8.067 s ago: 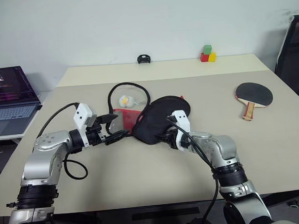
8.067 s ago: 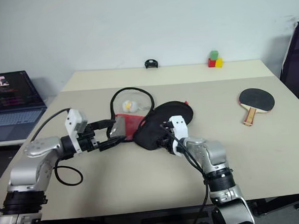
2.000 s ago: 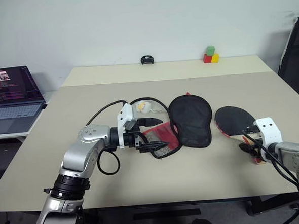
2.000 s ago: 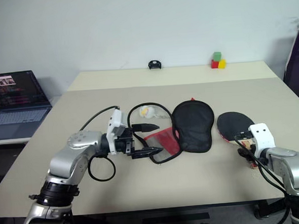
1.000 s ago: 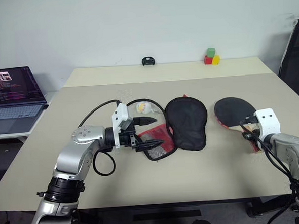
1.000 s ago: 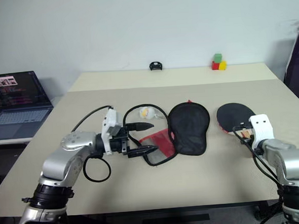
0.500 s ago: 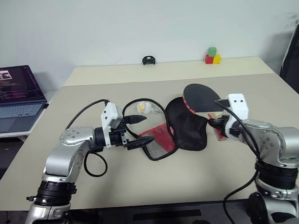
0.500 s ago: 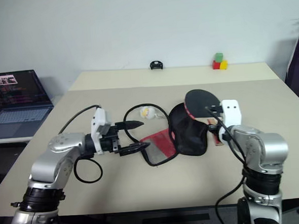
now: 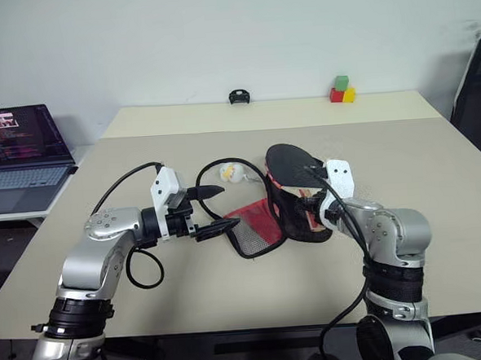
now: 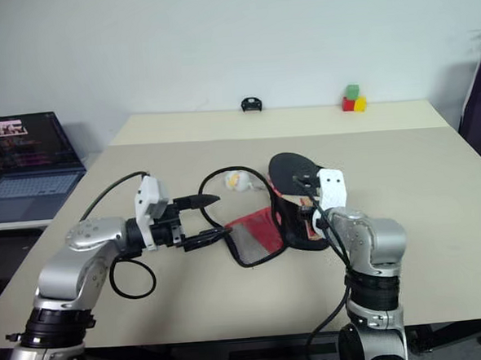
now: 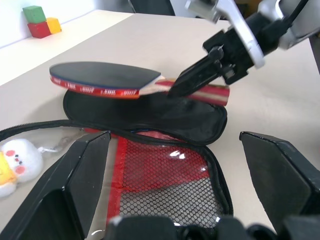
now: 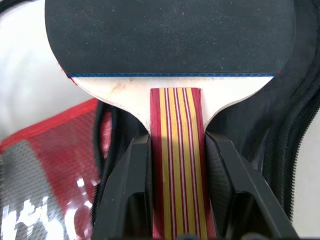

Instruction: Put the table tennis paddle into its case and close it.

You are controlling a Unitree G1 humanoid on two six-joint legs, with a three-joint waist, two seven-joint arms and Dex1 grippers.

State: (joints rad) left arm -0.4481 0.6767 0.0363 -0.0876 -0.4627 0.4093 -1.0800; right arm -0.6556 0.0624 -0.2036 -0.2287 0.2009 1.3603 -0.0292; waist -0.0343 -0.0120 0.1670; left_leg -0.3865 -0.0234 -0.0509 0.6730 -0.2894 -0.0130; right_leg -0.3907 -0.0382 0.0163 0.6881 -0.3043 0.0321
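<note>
**Paddle carried over the open case**

We now have the paddle (image 9: 292,158) hanging over the black half of the case (image 9: 296,217), its round face at about 12 o'clock from our right gripper (image 12: 175,210) and its handle pinched between those jaws. Earlier it lay out at 3 o'clock on the tabletop (image 9: 440,241), well apart from the case; since then our right arm has swung it in toward the middle, and it now sits raised just above the fabric, roughly level, not yet resting in it.

The case lies unzipped and spread flat, the black half under the paddle and the red mesh half (image 9: 256,228) toward 9 o'clock. The small ball charm (image 9: 229,172) rests on the tabletop at about 11 o'clock from the mesh half, inside the loop of the zip edge.

Our left gripper (image 9: 218,207) hovers at the 9 o'clock side of the mesh half with its jaws spread wide and nothing between them; over the last second it has hardly shifted.

We judge the carry nearly done. What remains is to lower the paddle onto the black half so the face fills the round end, let go of the handle, then fold the mesh half over and run the zip. The main risk we see is the handle landing across the zip edge.

Behind, at 12 o'clock, stand some coloured blocks (image 9: 340,91); a laptop (image 9: 14,153) sits at 10 o'clock.
</note>
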